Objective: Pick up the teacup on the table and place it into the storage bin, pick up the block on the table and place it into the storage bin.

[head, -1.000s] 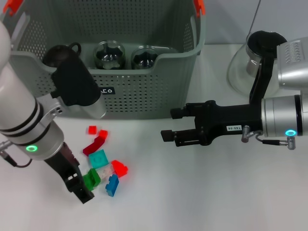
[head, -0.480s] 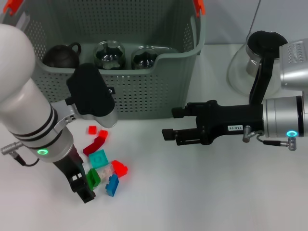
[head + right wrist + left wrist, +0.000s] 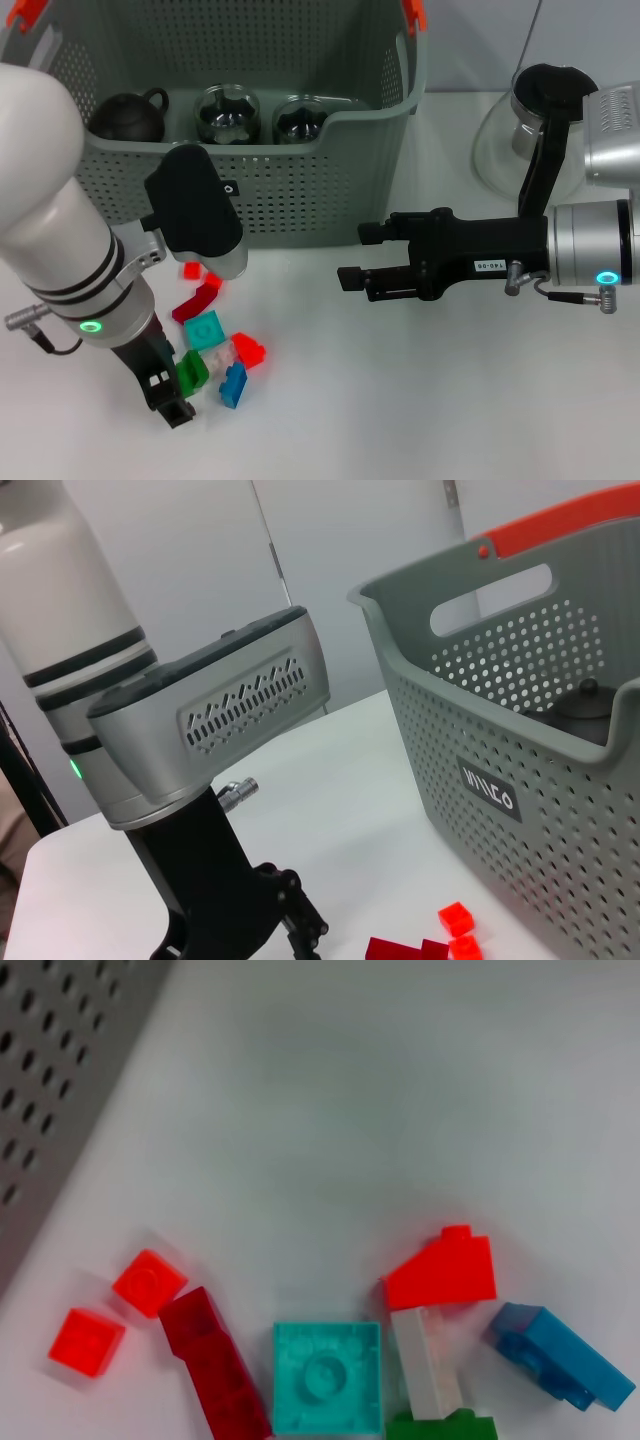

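Several small blocks [image 3: 215, 345] are scattered on the table [image 3: 420, 400], at six o'clock from the storage bin [image 3: 300, 200]. The left gripper [image 3: 170, 395] is lowered beside them, fingers open. The right gripper [image 3: 352, 280], at three o'clock, is held open and empty. Teacups [image 3: 225, 113] are seen inside the bin.

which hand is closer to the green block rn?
Left. The left hand is down at the table right beside the green block. The right hand hovers well off to the block's right, past the pile.
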You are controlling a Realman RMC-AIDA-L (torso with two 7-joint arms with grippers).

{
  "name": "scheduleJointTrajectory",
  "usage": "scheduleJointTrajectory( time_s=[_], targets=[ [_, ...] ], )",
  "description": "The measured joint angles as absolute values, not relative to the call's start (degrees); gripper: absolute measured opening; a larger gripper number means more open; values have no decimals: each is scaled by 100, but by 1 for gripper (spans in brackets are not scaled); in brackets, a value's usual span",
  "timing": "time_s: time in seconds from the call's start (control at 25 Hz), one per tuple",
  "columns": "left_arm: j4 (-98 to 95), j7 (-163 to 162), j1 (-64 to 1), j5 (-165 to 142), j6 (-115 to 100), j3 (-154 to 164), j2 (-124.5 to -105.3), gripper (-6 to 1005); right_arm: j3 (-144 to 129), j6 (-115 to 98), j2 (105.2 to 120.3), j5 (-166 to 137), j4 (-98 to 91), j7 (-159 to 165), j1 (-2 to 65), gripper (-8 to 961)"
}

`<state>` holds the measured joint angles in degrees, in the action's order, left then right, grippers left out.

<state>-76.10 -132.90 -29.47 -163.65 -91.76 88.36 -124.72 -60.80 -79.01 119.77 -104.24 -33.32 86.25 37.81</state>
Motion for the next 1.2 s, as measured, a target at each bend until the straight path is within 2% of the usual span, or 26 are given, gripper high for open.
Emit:
scheduleJointTrajectory(
  time_s=[0.16, 0.36, 0.56, 0.8, 0.96, 1.2],
  targets=[
    [-7616, -13289, -2940, -16352, -9175, 8844, -12478, 898, -6082, -7901, 11979, -10423, -3332, 8623, 3791, 803],
    [-7621, -13307, -2936, -16361, -9138, 8885, -12480, 679, -6082, -7901, 11980, -10423, -3332, 8622, 3800, 803],
    [-7620, -13328, -2935, -16367, -9067, 8917, -12480, 594, -6080, -7901, 11975, -10423, -3331, 8622, 3804, 803],
    [-7569, -13329, -2939, -16367, -9030, 8920, -12481, 560, -6065, -7898, 11962, -10424, -3331, 8622, 3806, 804],
    [-7841, -13334, -2875, -16332, -9083, 8886, -12481, 404, -6064, -7912, 11957, -10424, -3331, 8622, 3801, 804],
    [-8930, -13399, -2686, -16142, -9740, 8411, -12481, 403, -6064, -7944, 11938, -10424, -3339, 8622, 3792, 803]
  ],
)
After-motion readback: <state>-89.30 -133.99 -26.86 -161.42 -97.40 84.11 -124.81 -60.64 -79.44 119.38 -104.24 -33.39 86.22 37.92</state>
